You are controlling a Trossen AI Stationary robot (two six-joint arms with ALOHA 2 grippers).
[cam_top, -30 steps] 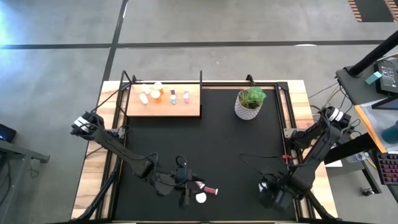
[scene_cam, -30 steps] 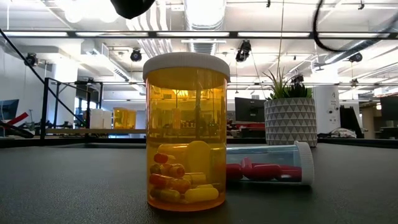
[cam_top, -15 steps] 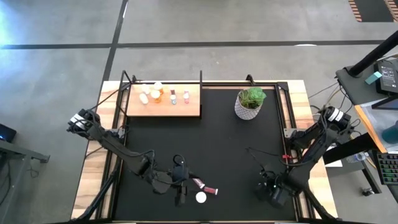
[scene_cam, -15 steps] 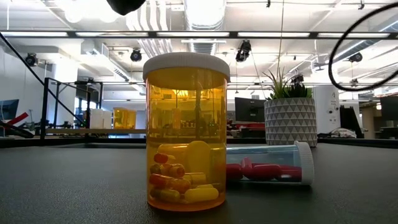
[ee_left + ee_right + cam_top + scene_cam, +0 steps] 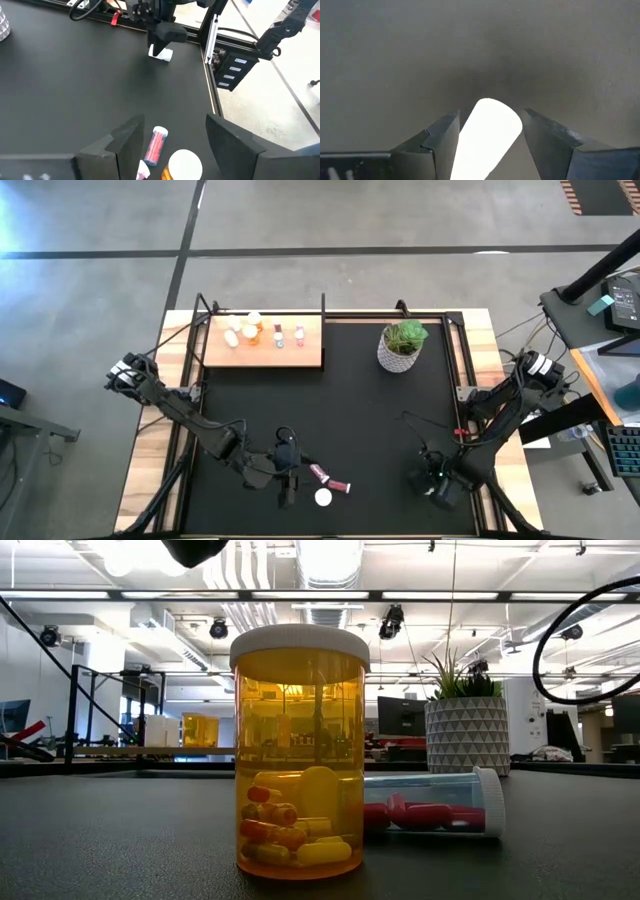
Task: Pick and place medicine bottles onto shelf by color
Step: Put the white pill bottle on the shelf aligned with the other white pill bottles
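- My left gripper (image 5: pixel 289 485) is low in the frame of the high view, hanging just beside three medicine bottles on the black mat (image 5: pixel 370 420). In the left wrist view its fingers (image 5: pixel 131 142) are spread apart and hold nothing.
- The orange bottle (image 5: pixel 300 752) stands upright with its white cap (image 5: pixel 185 164) on; two reddish bottles lie on their sides just behind it. All three sit at the lower middle of the high view.
- The shelf (image 5: pixel 262 342), at the upper left of the high view, already carries several bottles (image 5: pixel 262 332) in a row.
- My right gripper (image 5: pixel 436 485) is at the lower right, very near the mat. Its fingers (image 5: pixel 442 137) stand apart around a white object (image 5: pixel 485 137) that I cannot identify; I judge nothing is clamped.
- Risk: the three bottles are close together, so a finger coming down on one may push the others, and the lying bottles can roll away.
- Risk: the potted plant (image 5: pixel 402 345) is near the shelf, so a wide carry could hit it.
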